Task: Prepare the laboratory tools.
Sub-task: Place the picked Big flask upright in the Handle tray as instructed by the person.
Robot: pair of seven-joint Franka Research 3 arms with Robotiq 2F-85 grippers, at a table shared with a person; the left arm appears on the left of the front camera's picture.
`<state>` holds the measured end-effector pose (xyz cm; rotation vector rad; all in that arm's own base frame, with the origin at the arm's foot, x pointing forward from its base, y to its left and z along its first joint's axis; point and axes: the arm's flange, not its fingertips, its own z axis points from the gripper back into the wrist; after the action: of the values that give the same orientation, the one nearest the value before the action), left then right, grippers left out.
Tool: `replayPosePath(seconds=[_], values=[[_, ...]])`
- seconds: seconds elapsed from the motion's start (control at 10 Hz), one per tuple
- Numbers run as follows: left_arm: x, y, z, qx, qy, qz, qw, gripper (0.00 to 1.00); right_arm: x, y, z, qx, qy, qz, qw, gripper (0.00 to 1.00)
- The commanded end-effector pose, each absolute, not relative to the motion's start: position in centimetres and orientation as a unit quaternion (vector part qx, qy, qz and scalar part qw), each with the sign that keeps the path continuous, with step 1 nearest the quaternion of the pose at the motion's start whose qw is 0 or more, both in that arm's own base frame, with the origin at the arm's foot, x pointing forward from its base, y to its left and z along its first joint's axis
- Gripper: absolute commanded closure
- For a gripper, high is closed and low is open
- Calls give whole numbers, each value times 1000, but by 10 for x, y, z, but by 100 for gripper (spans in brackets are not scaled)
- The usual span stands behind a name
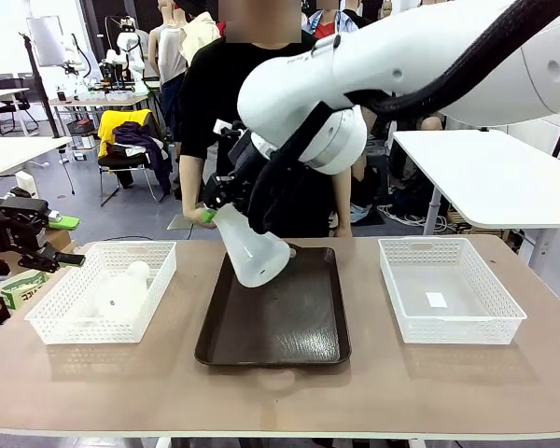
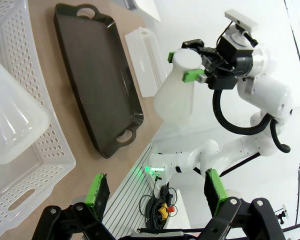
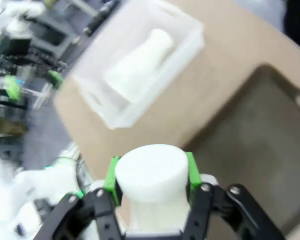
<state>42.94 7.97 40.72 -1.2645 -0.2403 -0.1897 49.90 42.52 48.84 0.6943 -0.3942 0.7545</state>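
Observation:
One translucent whitish flask [image 1: 252,247] hangs tilted over the far left part of the dark brown tray [image 1: 275,322], its base well above it. My right gripper [image 1: 210,213] is shut on its neck; in the right wrist view the green pads [image 3: 111,175] clamp the flask's mouth [image 3: 151,170]. The second flask [image 1: 121,294] lies on its side in the left white basket [image 1: 51,317], and it is seen in the basket [image 3: 140,62] from the right wrist too. My left gripper [image 2: 156,192] stands open and empty off the table's left edge, near that basket's flask [image 2: 10,125].
A white lattice basket [image 1: 453,317] sits at the right of the table, holding only a small white label. A person in black stands at the far side behind the tray. The front strip of the table is bare.

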Motion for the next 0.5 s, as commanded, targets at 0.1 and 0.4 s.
replayPosePath(seconds=[0.1,0.4], values=[[428,82,408,-586,-110,-92,797,0,501,376,455,410,-191,447,772,100],[428,82,408,-586,-110,-92,797,0,515,364,442,453,-226,440,742,100]])
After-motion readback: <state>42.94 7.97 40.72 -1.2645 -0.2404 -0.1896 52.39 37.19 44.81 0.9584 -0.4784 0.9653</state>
